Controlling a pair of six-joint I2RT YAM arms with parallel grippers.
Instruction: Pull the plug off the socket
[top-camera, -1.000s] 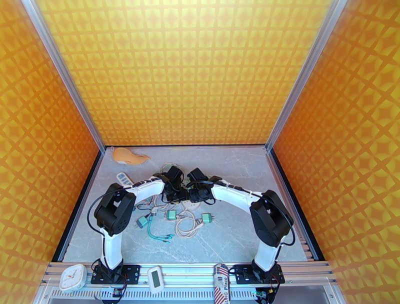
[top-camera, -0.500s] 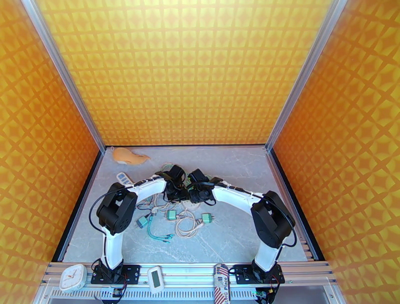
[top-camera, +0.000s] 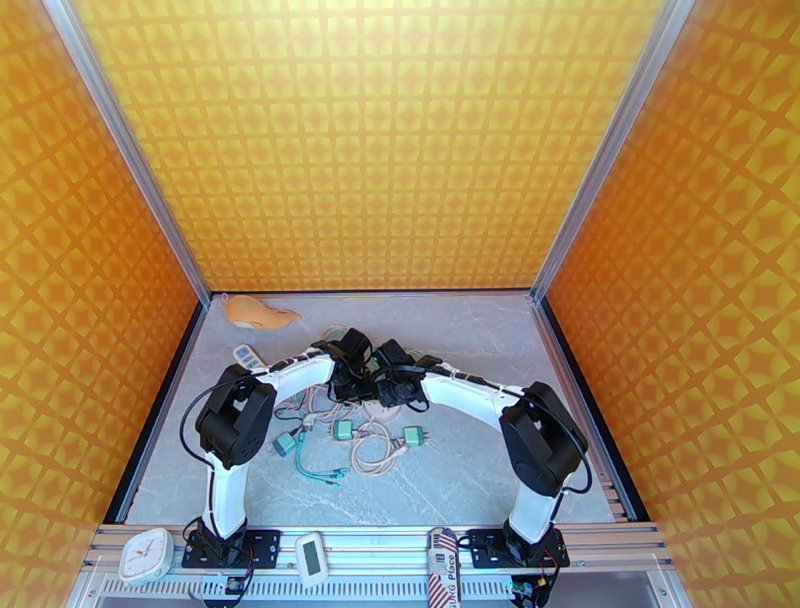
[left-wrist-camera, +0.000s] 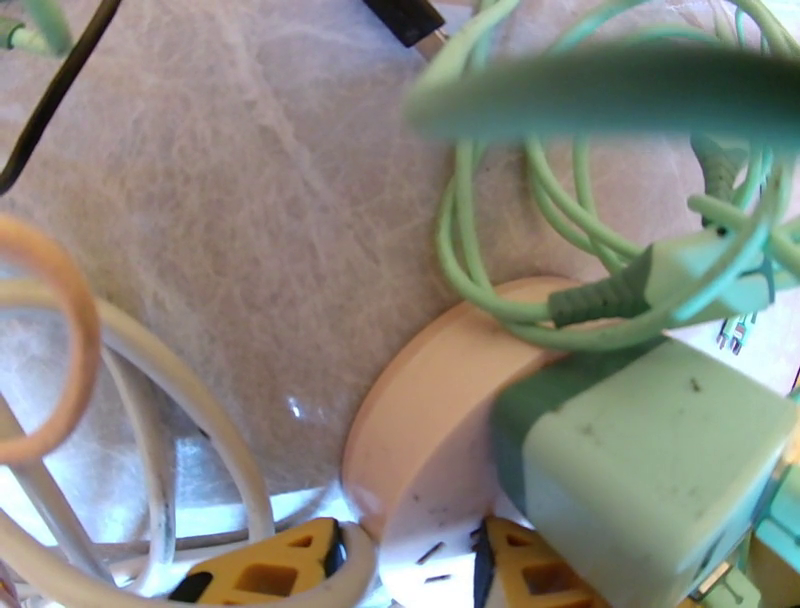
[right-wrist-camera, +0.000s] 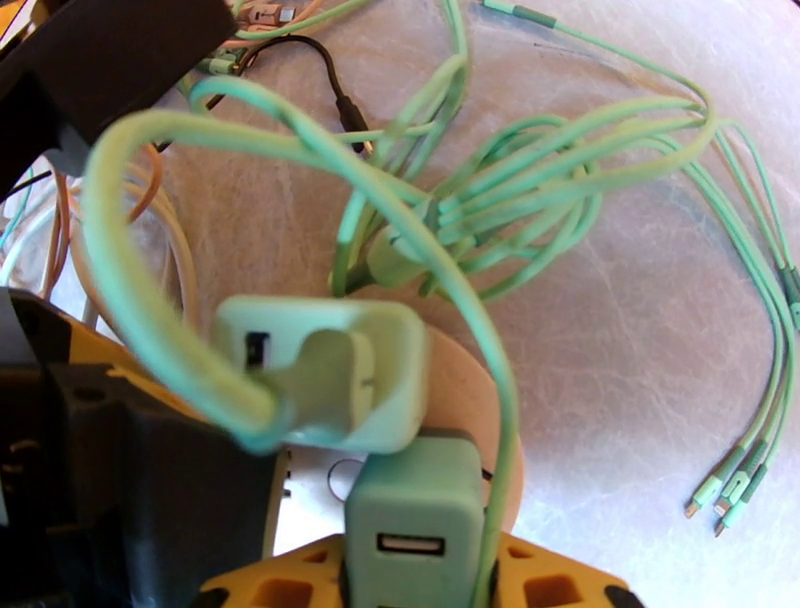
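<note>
Both arms reach inward from their bases at the near edge, elbows bent out to the sides. The left arm (top-camera: 290, 378) and right arm (top-camera: 465, 392) bow towards each other, so their wrists meet near the middle of the table (top-camera: 480, 470), above a tangle of cords. The right gripper (right-wrist-camera: 420, 580) points down with its yellow fingers (right-wrist-camera: 560, 585) clamped on either side of a green plug (right-wrist-camera: 415, 510). The plug stands on the round, pale pink socket (right-wrist-camera: 470, 400), still seated there. Just beyond it sits a lighter green adapter (right-wrist-camera: 330, 375) with a thick green cable (right-wrist-camera: 130, 270) looping out of it. The left gripper (left-wrist-camera: 400, 575) comes in from the other side, its yellow fingers (left-wrist-camera: 265, 575) set close against the near rim of the socket (left-wrist-camera: 420, 420). Whether they are pressing on it I cannot tell. Thin green cables (right-wrist-camera: 600, 150) lie spread on the table to the far right.
</note>
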